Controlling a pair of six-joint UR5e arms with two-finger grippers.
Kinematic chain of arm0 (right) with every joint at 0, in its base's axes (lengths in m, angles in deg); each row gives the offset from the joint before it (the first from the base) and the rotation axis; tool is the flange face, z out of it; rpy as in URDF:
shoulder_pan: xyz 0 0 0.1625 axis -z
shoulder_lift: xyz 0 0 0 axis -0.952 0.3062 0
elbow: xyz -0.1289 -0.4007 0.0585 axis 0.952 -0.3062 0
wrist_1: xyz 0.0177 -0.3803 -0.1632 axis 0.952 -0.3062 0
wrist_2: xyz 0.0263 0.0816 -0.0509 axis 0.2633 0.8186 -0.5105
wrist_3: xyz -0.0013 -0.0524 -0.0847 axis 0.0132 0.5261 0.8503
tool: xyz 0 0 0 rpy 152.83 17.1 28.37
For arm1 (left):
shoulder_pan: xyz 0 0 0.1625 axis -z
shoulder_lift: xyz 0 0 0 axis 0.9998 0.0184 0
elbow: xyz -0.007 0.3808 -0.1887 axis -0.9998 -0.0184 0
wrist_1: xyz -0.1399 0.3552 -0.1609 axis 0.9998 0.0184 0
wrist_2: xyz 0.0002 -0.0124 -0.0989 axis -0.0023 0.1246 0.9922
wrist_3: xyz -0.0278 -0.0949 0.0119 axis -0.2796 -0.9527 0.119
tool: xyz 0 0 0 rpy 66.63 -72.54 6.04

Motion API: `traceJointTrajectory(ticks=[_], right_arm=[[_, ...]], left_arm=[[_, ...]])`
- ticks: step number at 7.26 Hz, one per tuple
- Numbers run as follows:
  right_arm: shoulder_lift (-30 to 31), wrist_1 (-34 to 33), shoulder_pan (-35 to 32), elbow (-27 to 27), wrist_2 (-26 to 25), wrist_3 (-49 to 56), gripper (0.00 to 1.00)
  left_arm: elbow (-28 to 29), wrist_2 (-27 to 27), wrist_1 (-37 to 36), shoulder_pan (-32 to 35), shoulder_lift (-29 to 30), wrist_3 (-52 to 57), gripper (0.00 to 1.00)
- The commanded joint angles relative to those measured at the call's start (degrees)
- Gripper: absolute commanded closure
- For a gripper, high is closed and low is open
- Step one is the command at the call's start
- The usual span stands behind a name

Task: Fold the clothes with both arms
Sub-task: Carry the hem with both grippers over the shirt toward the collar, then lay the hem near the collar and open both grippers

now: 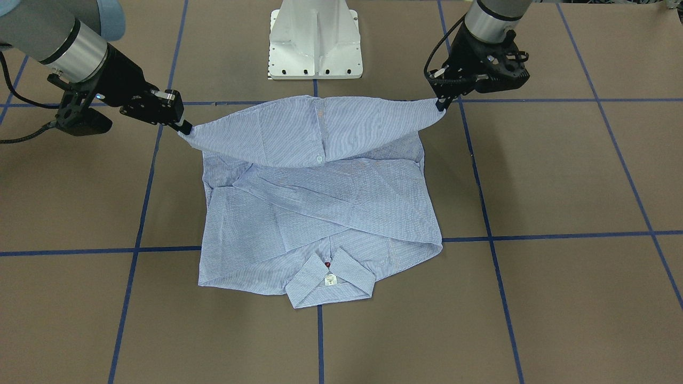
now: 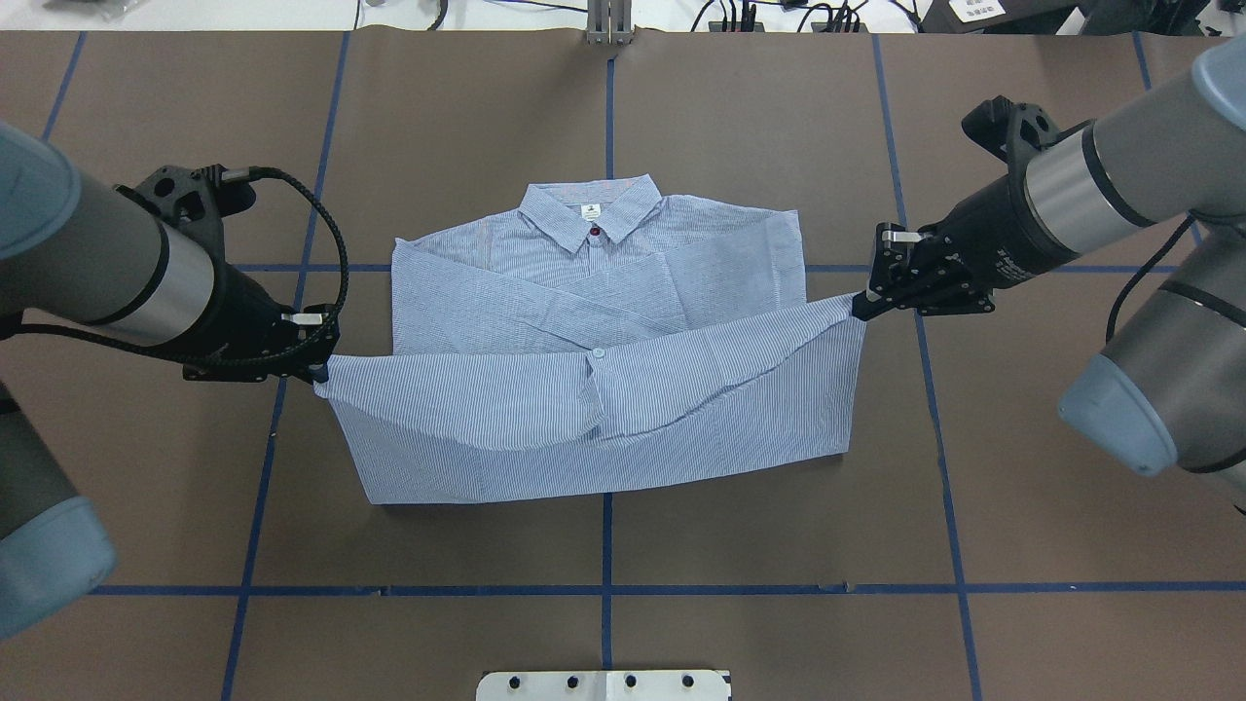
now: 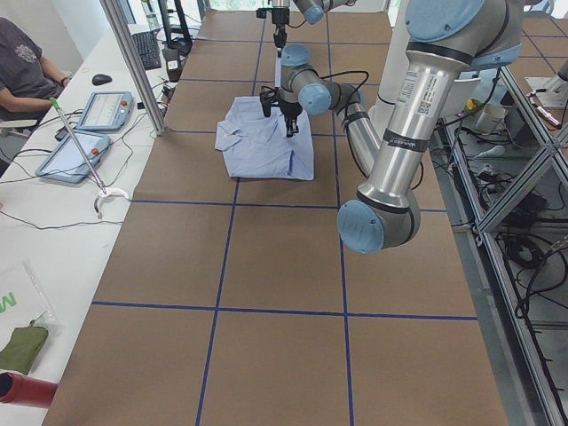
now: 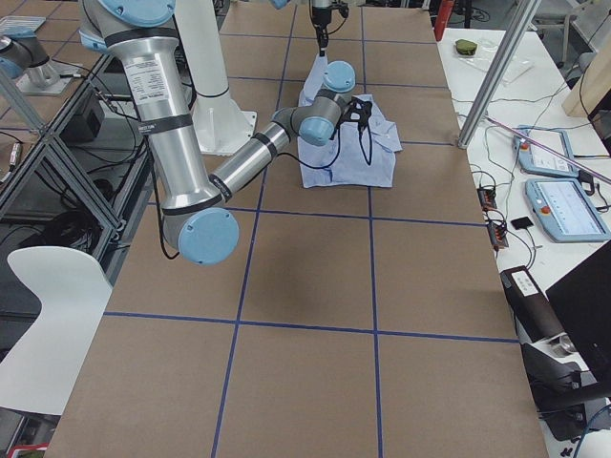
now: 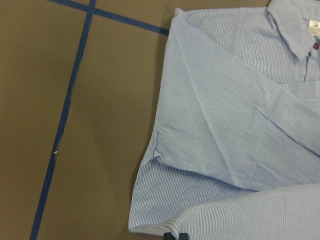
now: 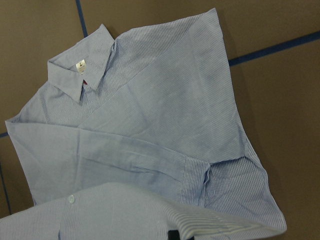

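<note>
While shirt (image 2: 623,292) is pinched at both bottom corners by left gripper (image 2: 320,368) and right gripper (image 2: 861,310), cloth is stretched between fingers. Sleeves already folded in. Bottom half yet to be laid over collar (image 2: 557,216), beyond fingers

The thin light-blue and white striped button-up shirt (image 2: 604,292) lies mid-way across the brown table (image 2: 779,545), its collar (image 2: 589,209) farthest from the white pedestal base (image 1: 315,40). The black left gripper (image 2: 319,370) pinches the raised hem's left corner, and the black right gripper (image 2: 861,310) pinches its right corner.
</note>
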Motion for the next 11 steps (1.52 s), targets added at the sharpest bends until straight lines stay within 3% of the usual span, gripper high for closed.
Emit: traceJointTrajectory(ticks=[1, 5, 9, 11], right_arm=[[-5.86, 0.11, -1.25, -6.57, -3.0, 0.17, 1.0], [-11.49, 0.29, -1.43, -16.95, -6.17, 6.24, 1.0], [-12.13, 0.38, -1.26, -20.13, -8.46, 7.38, 1.0], [-15.62, 0.29, -0.99, -24.86, -8.64, 7.38, 1.0]], left_arm=[[8.52, 0.13, 7.95, 2.27, 2.22, 0.06, 1.0], [21.27, 0.13, 20.38, 6.58, 4.05, 1.28, 1.0], [29.54, -0.05, 28.01, 6.76, 5.91, 1.29, 1.0], [32.19, -0.05, 29.88, 7.03, 5.91, 1.46, 1.0]])
